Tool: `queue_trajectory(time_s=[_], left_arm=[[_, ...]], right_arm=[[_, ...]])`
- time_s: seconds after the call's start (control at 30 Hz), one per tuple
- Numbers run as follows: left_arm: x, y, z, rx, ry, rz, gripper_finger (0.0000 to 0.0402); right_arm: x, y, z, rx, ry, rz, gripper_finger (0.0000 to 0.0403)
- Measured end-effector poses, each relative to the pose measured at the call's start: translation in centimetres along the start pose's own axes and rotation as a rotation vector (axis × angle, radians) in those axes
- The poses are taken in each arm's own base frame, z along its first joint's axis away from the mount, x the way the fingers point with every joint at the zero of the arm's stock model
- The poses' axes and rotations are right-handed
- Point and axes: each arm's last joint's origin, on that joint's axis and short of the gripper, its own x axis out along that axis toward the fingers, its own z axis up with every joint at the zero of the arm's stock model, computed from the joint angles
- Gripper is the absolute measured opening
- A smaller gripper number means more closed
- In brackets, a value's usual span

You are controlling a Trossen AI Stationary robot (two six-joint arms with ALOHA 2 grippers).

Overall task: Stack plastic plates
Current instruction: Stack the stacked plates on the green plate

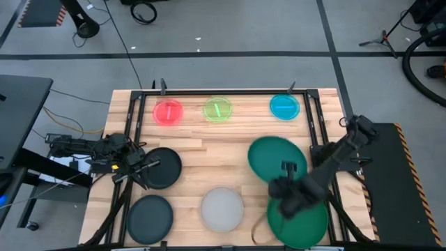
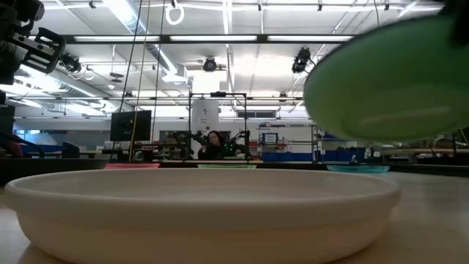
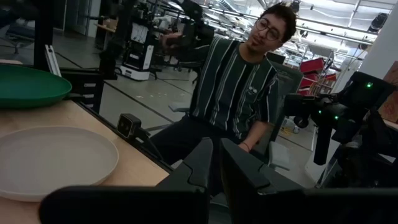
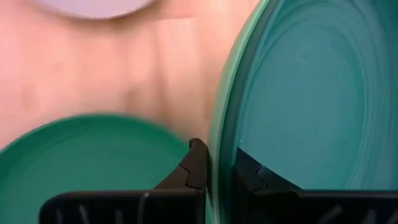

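Stacking step: my right hand (image 4: 214, 163) is clamped on a green plate's (image 4: 298, 93) rim.
Next I'd lower it squarely onto the green plate below (image 4: 93, 155).

Smooth, faintly glossy plastic plates (image 1: 277, 159) lie on a matt, pale wood-plank table (image 1: 209, 157).

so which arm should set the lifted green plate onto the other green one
Right. The right gripper already pinches the lifted green plate's rim above the other green plate; the left gripper is by a black plate.
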Motion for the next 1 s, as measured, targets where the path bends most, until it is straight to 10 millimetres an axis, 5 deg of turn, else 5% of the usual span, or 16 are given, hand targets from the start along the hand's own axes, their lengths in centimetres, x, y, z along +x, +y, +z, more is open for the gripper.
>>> queue_trajectory(time_s=[0.17, 0.33, 0.43, 0.77, 1.0], left_arm=[[0.0, 0.0, 0.0, 0.0, 0.0, 0.0, 0.0038], [0.0, 0.0, 0.0, 0.001, 0.0, 0.0, 0.0038], [0.0, 0.0, 0.0, 0.0, 0.001, 0.001, 0.0038], [0.0, 0.0, 0.0, 0.0, 0.0, 0.0, 0.0038], [0.0, 0.0, 0.0, 0.001, -0.001, -0.001, 0.0038]], right_arm=[[-3.0, 6.8, -1.5, -0.017, 0.057, -0.092, 0.0031], [-3.3, 14.1, -2.9, 0.057, 0.093, 0.037, 0.0031], [-2.7, 16.2, -4.0, 0.049, 0.127, -0.018, 0.0031], [-1.2, 17.9, -5.1, 0.095, 0.154, -0.031, 0.0032], [0.8, 18.5, -5.9, 0.05, 0.187, -0.09, 0.011]])
